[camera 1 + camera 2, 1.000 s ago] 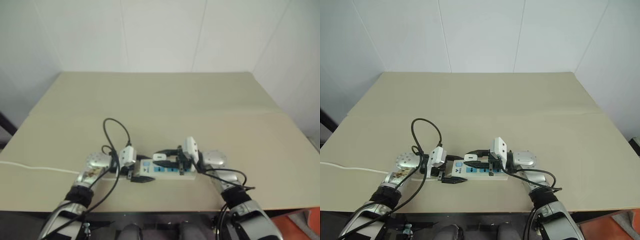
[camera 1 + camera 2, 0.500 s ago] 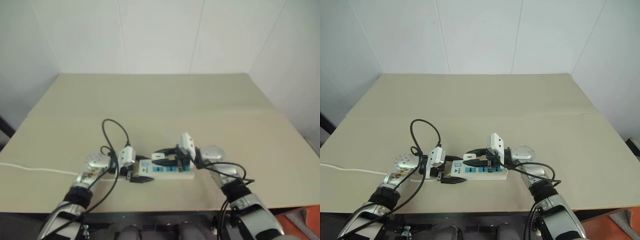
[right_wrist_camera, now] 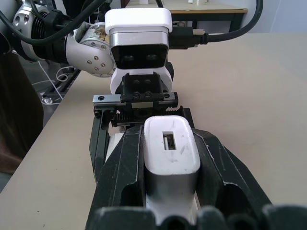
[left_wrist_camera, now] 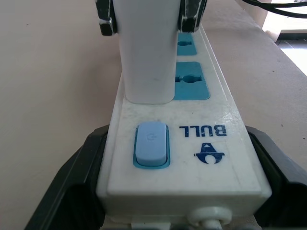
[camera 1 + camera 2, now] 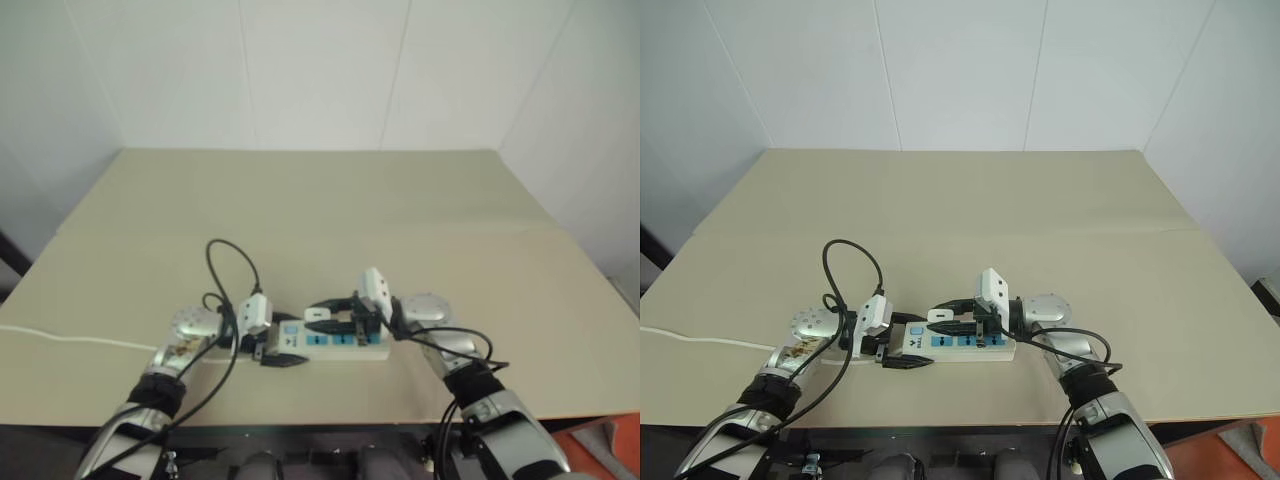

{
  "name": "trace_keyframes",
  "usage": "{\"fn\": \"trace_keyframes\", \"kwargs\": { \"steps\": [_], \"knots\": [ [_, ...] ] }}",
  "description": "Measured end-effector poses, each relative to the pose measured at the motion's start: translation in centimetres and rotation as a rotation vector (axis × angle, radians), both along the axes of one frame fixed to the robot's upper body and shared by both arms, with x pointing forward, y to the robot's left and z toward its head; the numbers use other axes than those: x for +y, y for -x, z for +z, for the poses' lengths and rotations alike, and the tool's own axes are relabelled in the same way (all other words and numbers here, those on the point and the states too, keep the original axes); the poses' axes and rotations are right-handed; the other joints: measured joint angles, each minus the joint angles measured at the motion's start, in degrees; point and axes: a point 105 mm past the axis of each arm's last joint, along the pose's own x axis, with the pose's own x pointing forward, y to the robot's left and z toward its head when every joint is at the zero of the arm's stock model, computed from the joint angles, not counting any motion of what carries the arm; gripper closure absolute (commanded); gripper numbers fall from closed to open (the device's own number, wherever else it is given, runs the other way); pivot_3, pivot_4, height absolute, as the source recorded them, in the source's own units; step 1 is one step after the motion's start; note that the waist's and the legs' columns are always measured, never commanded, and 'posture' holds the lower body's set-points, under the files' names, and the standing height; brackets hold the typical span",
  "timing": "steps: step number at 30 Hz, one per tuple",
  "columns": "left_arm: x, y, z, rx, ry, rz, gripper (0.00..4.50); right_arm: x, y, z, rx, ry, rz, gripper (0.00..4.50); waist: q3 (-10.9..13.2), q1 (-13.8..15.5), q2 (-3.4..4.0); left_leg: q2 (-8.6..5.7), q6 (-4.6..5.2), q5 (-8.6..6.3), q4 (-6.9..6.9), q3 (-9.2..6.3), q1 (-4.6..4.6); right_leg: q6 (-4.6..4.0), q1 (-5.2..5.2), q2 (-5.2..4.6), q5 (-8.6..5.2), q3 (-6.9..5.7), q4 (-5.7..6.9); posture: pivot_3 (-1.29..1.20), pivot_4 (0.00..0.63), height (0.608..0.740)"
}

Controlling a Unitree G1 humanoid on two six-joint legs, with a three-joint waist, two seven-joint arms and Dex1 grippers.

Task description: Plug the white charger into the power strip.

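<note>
Little is changing since a second ago: both arms are staying put, the right gripper (image 5: 958,320) merely tilting slightly. It is pinching the white charger (image 3: 169,153) tight, holding it upright on the power strip (image 4: 192,143) beside the switch. Left gripper (image 5: 902,345) is clasping the strip's switch end, fingers (image 4: 72,187) spread wide. Strip is lying lengthwise between the grippers on the table (image 5: 1040,220).

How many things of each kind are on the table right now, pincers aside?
White charger: 1
Power strip: 1
Total: 2
</note>
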Motion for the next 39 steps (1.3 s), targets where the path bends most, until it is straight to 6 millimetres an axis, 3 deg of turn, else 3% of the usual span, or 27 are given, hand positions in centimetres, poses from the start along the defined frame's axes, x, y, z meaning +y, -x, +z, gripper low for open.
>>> {"fn": "trace_keyframes", "kwargs": {
  "steps": [4,8,11,13,15,21,25,30,36,39],
  "knots": [
    [0.0,0.1,0.0,-0.001,0.003,-0.005,1.18,-2.1,-0.4,-0.7,-0.011,0.082,-0.05,1.33,-0.04,0.15,-0.07,0.02,0.0,0.0,-0.04,-0.01,-0.12,0.0,-0.09,0.02,-0.01,-0.03,-0.07,0.0,0.15,0.74],
    [0.1,0.2,-0.1,0.002,0.0,-0.005,1.18,-2.4,-0.4,-0.7,-0.014,0.085,-0.067,0.01,-0.04,0.09,-0.08,0.09,0.0,0.0,-0.07,-0.03,-0.1,-0.03,-0.09,0.1,-0.02,-0.03,-0.05,0.0,0.15,0.74],
    [0.1,0.2,-0.1,0.002,0.001,-0.006,1.18,-2.4,-0.5,-0.7,-0.022,0.093,-0.071,0.01,-0.05,0.06,-0.1,0.09,0.0,0.0,-0.07,-0.02,-0.1,-0.03,-0.08,0.1,-0.02,-0.03,-0.09,0.0,0.15,0.74],
    [0.1,0.2,0.0,0.002,0.001,-0.004,0.44,-2.4,-0.4,-0.6,-0.035,0.104,-0.071,0.0,-0.06,0.06,-0.11,0.09,0.0,0.0,-0.07,-0.03,-0.1,-0.03,-0.08,0.1,-0.02,-0.03,-0.08,0.0,0.15,0.74],
    [0.3,0.2,-0.3,0.019,-0.016,0.001,0.06,-2.4,-0.3,-0.6,-0.042,0.107,-0.069,0.0,-0.05,0.04,-0.09,0.08,0.0,0.0,-0.08,-0.02,-0.13,-0.03,-0.11,0.09,-0.02,-0.02,-0.08,0.0,0.15,0.74],
    [0.7,0.6,0.4,0.043,0.004,0.011,0.06,-2.4,-0.2,-0.4,-0.058,0.103,-0.071,0.0,0.02,-0.01,-0.14,0.11,0.0,0.0,-0.1,-0.04,-0.28,-0.04,-0.22,0.11,-0.03,-0.04,-0.15,0.0,0.15,0.74],
    [1.4,0.6,2.4,0.01,0.032,0.009,0.06,-2.9,-0.6,0.1,-0.076,0.107,-0.101,0.0,0.24,0.01,-0.09,0.1,0.0,0.0,-0.1,-0.04,-0.3,-0.04,-0.24,0.08,-0.02,-0.04,-0.14,0.0,0.15,0.74],
    [3.0,1.0,5.1,-0.038,0.038,-0.003,0.06,-7.0,-0.7,1.5,-0.083,0.172,-0.193,0.0,1.13,0.76,0.16,0.03,0.0,0.0,-0.1,-0.03,-0.92,-0.08,-0.81,-0.01,0.03,-0.07,-0.19,0.0,0.15,0.74],
    [4.5,1.4,7.0,-0.085,0.032,0.011,0.06,-10.9,0.2,5.8,-0.147,0.163,-0.275,0.0,1.6,0.7,0.36,0.0,0.01,0.0,-0.12,-0.03,-1.71,-0.36,-1.68,-0.02,0.22,-0.07,0.04,0.0,0.15,0.74],
    [6.4,1.4,7.8,-0.098,0.006,0.071,0.06,-13.3,0.8,7.2,-0.158,0.186,-0.338,0.0,1.77,0.7,0.31,-0.01,0.01,0.0,-0.12,-0.01,-1.72,-0.35,-1.69,-0.05,0.22,-0.07,0.03,0.0,0.15,0.74]
  ]
}}
